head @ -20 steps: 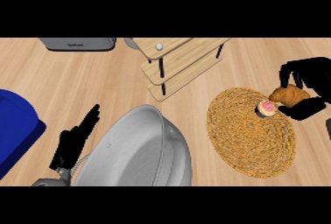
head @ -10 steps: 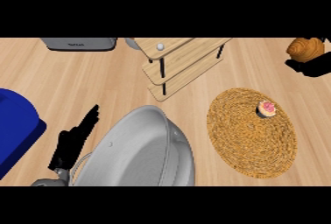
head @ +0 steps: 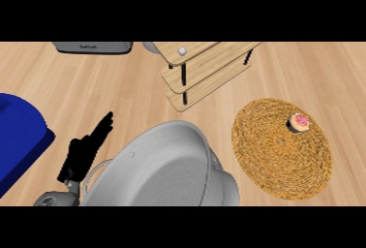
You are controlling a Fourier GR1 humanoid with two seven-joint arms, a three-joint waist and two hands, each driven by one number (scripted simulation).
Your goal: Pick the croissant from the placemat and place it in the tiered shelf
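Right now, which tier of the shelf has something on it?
The top tier: a small white ball sits near its left edge. The visible strips of the middle tier and bottom tier show nothing on them.

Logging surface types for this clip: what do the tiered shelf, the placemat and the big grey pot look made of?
Tiered shelf: pale wood, matte, with visible grain and dark posts. Placemat: seemingly woven straw or rattan, with a coiled concentric texture. Grey pot: likely brushed metal, with a smooth, soft sheen.

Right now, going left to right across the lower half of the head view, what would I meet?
Blue object → left hand → grey pot → placemat.
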